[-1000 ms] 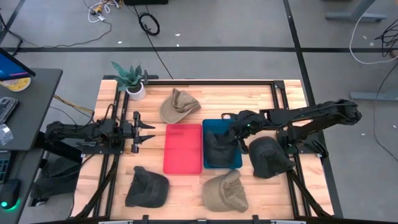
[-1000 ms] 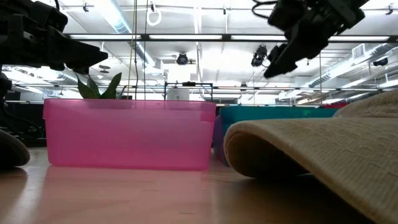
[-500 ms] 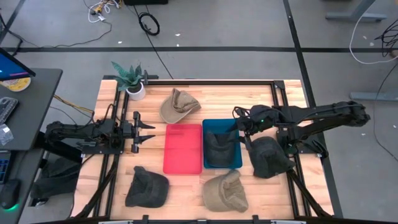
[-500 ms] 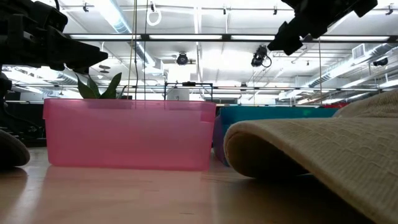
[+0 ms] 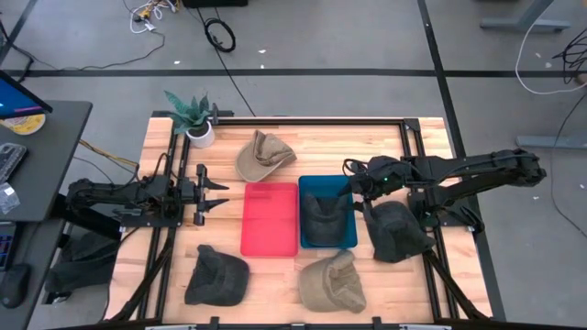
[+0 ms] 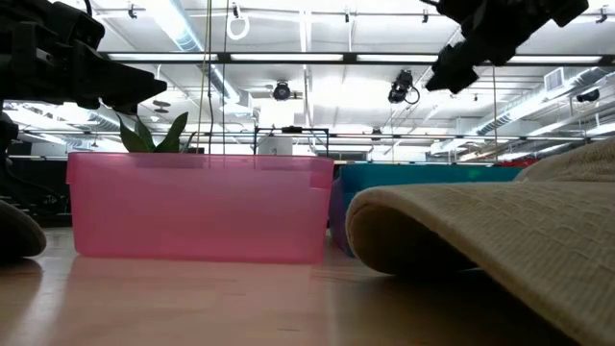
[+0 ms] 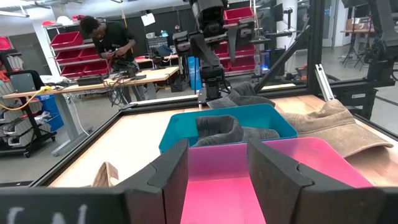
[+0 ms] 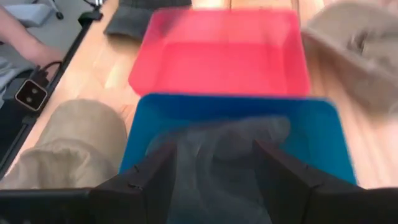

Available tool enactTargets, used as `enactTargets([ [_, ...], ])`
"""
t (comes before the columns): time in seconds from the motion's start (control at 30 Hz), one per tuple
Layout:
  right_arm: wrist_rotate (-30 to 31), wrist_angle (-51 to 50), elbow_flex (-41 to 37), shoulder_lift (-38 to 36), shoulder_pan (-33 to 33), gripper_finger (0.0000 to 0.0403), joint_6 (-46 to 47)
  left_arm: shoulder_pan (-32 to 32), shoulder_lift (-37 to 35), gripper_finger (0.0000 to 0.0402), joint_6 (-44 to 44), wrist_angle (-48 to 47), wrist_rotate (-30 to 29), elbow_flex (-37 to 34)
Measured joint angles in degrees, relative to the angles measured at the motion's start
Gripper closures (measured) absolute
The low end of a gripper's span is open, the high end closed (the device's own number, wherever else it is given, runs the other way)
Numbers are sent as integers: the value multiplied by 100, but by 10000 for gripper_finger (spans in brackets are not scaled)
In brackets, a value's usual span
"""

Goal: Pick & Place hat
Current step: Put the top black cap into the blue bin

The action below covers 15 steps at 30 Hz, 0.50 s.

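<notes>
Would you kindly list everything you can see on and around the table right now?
Bins: two, side by side mid-table; pink bin empty, blue bin to its right.
Dark hats: three; hat in the blue bin, right-side dark hat, near-left dark hat.
Tan hats: two; far tan hat behind the bins, near tan hat in front.
Potted plant: one, green in a white pot, far-left corner.
People: two; one in dark clothing at a bench beyond the table, one with a bare arm showing by the table's near edge.
Left tool: open, empty, left of the pink bin.
Right tool: open, empty, above the blue bin's far right corner.
</notes>
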State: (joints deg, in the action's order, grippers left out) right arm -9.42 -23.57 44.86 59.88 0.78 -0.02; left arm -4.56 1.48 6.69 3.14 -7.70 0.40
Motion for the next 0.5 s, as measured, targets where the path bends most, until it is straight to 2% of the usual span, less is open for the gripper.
enactTargets([
  [0.37,-3,-995,0,-4,1,192,753,0,1,236,-1,-1,0,-1],
  [0.5,-201,-1156,0,-4,9,192,1200,-2,0,236,-1,-1,0,0],
])
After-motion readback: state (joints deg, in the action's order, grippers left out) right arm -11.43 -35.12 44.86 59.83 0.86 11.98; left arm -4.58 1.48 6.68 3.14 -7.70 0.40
